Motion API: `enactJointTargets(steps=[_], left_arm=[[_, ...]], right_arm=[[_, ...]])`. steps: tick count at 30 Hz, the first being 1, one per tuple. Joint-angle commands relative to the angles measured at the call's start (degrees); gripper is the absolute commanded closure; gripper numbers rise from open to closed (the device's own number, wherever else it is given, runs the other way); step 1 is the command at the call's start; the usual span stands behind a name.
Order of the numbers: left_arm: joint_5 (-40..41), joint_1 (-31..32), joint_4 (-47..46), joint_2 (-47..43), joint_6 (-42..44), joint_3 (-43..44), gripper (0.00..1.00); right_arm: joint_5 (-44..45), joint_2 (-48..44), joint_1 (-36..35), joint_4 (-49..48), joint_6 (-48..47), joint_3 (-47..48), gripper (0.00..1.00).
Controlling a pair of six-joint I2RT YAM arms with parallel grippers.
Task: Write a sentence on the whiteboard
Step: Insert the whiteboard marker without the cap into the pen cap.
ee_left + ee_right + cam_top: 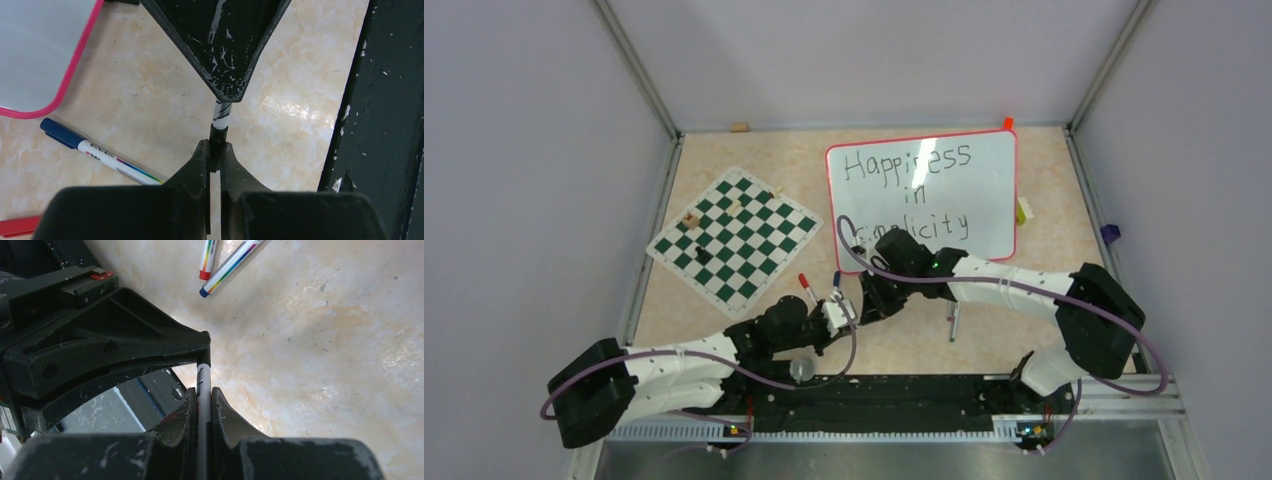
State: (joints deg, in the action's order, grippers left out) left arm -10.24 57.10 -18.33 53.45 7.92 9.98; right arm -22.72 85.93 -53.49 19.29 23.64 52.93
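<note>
Two tools share one marker [220, 112]

Both are clamped shut on it, the left tool [215, 146] on its black end, the right tool [203, 392] on the white barrel. The whiteboard [989, 190] sits toward the worktop's [764, 150] far side, already lettered. Likely light, stiff and slick, it would slide under pressure; its red frame is the place to hold it.

Three lines are handwritten in black on the whiteboard [989, 195]: "Happiness" at the top, "in" below it, and a bottom word that reads as "simplicity", its first letters partly hidden behind a purple cable [844, 235]. The blue-capped marker [100, 157] lying on the table [300, 75] bears small red print on its white barrel, too blurred to read. The print on the red-tipped marker [209, 255] is equally illegible.
</note>
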Motion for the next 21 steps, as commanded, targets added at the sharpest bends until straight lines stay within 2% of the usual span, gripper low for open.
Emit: enactJointTargets(steps=[1,11,15,21], left_arm=[[-3.6,0.6,-17.8,1.6,-4.7,8.7,1.00],[-4.9,0.7,-21.3,7.8,-6.4,10.4,1.00],[-3.6,0.8,-23.6,9.2,-6.9,9.5,1.00],[-1.3,1.5,-30.1,13.7,-9.6,7.9,1.00]], right_arm=[[0.2,-0.5,-2.2,-7.6,1.7,1.3,1.00],[10.0,1.7,-3.7,5.4,-1.8,6.5,1.00],[10.9,3.9,-4.9,8.0,-2.5,7.4,1.00],[17.1,8.6,-7.8,13.1,-2.4,11.7,1.00]])
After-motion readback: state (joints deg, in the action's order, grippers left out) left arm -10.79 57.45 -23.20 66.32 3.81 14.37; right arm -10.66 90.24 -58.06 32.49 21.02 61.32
